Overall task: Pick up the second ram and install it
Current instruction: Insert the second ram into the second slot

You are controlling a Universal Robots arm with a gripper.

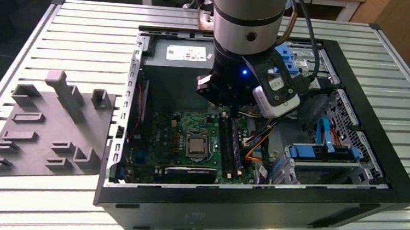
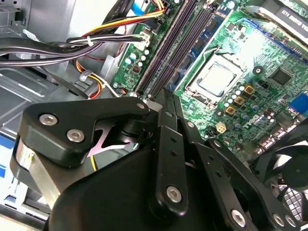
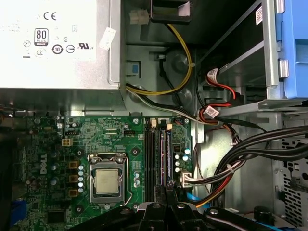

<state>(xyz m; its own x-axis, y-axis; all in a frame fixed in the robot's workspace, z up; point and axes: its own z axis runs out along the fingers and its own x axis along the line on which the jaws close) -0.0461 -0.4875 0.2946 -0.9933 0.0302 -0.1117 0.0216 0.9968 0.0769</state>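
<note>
Second ram (image 3: 163,161) sat on edge in the motherboard slots (image 3: 155,159), straight under the tool (image 3: 166,192), lined up with the slot length so a push would go straight down. Tool fingers (image 2: 166,115) were closed together, tips over the stick; can't tell if they pinched it or only pressed. CPU socket (image 3: 107,182) sat just beside the tool. Grey tray (image 1: 43,130) lay well apart on the table (image 1: 87,23), outside the case (image 1: 256,207).

Open computer case (image 1: 376,178), grey tray (image 1: 42,135)
</note>
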